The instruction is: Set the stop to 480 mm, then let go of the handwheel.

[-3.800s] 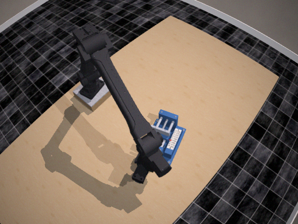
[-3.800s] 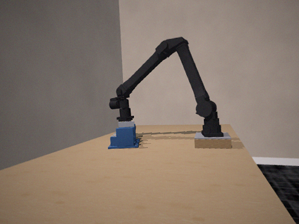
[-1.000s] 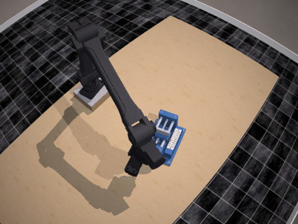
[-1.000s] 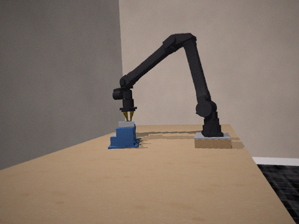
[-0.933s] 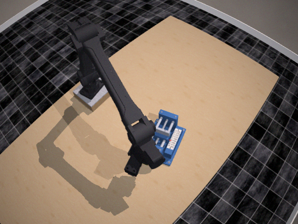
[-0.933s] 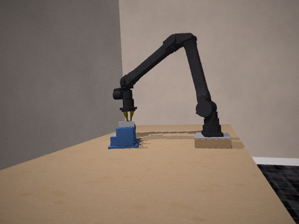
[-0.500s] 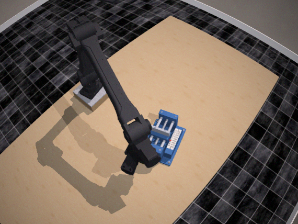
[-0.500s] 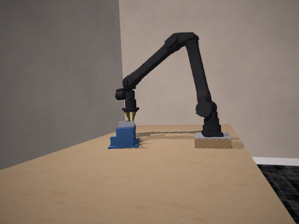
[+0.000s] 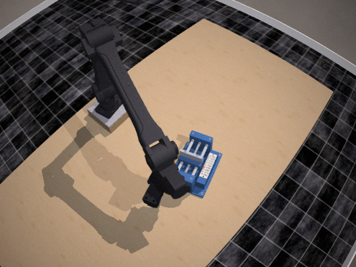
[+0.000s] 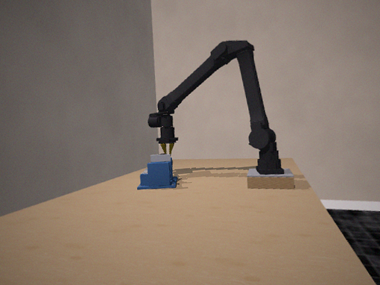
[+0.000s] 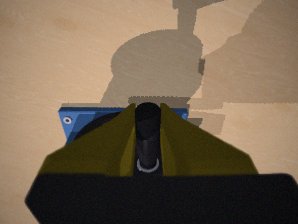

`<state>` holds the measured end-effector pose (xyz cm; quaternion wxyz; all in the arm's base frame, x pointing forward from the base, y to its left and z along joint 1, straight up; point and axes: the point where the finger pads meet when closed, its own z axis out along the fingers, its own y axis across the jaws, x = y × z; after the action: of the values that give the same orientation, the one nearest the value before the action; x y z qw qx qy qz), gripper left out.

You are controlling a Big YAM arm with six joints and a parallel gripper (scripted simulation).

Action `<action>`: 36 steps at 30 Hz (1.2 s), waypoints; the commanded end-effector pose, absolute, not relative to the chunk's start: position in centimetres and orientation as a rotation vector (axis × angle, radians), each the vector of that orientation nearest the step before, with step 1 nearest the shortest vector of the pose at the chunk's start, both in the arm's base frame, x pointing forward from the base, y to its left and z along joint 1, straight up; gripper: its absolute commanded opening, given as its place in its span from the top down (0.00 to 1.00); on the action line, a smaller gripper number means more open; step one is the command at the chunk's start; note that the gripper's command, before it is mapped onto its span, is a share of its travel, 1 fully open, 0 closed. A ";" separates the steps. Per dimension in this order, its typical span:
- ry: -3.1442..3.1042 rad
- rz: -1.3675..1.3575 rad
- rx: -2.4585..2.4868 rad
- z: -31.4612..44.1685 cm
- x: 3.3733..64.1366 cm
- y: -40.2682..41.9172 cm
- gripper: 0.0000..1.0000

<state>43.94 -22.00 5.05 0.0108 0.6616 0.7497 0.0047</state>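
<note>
A blue stop fixture (image 9: pixel 201 140) (image 10: pixel 158 175) (image 11: pixel 70 122) sits on the wooden table, right of the middle. A grey stop block (image 9: pixel 191 155) (image 10: pixel 160 158) rides on its silver rods. Beside the rods runs a white scale (image 9: pixel 210 165) with a red pointer (image 9: pixel 203 167) about halfway along. My gripper (image 10: pixel 167 148) (image 11: pixel 148 111) points straight down over the near end of the fixture. Its yellow fingers are shut on the black handwheel handle (image 11: pixel 147 125), which stands upright between them. In the top view my wrist hides the handwheel and the fingers.
The arm's base stands on a grey block (image 9: pixel 107 120) (image 10: pixel 269 177) at the table's edge, behind the fixture. The wooden table (image 9: pixel 237 93) (image 10: pixel 173 246) is ringed by dark tiled floor (image 9: pixel 312 187).
</note>
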 end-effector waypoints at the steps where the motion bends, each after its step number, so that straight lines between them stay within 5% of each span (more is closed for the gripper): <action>1: 2.333 0.001 2.062 6.1 42.6 -22.7 0.94; 36: 2.347 -0.006 2.075 2.6 42.3 -22.9 0.94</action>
<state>42.96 -22.13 3.49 0.0082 0.6617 0.7497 0.0040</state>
